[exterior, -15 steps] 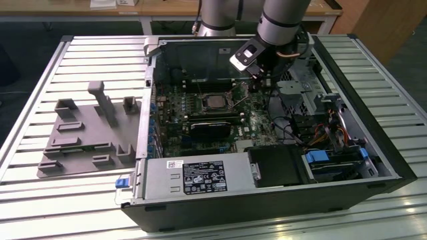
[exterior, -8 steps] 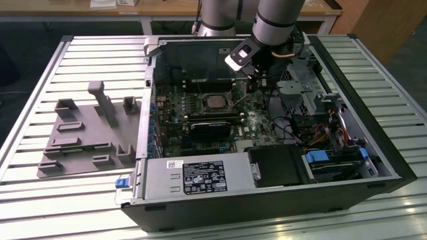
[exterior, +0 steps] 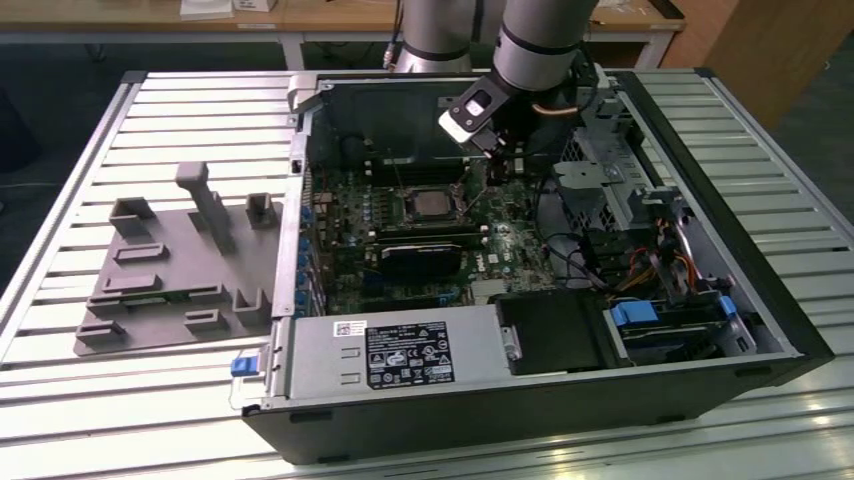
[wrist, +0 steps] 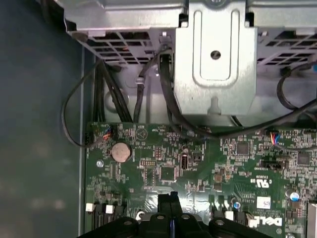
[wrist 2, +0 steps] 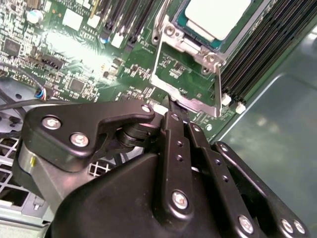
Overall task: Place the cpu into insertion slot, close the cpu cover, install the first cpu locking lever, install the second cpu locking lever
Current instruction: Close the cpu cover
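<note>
Silver-grey cpu [wrist 2: 215, 15] sits flat in the slot [wrist 2: 167, 30], with green board [wrist 2: 84, 54] all around. Cover [wrist 2: 217, 87] is open: the thin metal frame is swung off the slot on its hinge side, and board shows through its window. End effector [wrist 2: 172, 111] is black, fingers together, tips at the cover's free edge; touching or just short of it, cannot tell. Long black memory slots [wrist 2: 257, 54] run just beside the slot.

Exterior view: the arm reaches down into an open case [exterior: 534, 420] lying on a slatted table [exterior: 80, 400]. Grey fixture [exterior: 174, 270] lies on the table beside the case, toward the exterior view's left.

First wrist view: fingertips [wrist: 168, 198] are over the board, coin cell [wrist: 120, 151] nearby.
</note>
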{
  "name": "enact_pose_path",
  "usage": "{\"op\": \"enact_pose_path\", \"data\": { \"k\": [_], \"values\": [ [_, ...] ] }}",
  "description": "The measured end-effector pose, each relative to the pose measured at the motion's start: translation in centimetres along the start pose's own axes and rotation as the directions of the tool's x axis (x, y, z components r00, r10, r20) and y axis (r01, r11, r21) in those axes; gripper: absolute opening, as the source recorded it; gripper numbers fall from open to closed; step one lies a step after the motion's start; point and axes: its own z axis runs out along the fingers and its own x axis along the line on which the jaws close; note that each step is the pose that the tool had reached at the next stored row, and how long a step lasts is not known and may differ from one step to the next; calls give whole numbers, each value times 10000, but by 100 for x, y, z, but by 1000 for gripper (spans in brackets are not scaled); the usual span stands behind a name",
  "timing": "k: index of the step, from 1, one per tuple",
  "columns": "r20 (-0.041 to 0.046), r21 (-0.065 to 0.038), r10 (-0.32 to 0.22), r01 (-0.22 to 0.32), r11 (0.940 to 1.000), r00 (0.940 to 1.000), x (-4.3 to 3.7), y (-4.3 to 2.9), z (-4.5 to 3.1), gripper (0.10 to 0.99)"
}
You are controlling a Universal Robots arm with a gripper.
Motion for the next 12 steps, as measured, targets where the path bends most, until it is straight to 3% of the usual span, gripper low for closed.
{"op": "enact_pose_path", "data": {
  "k": [12],
  "values": [
    [2,-216,-23,23,9998,10000,2,-244,4,102]
  ]
}}
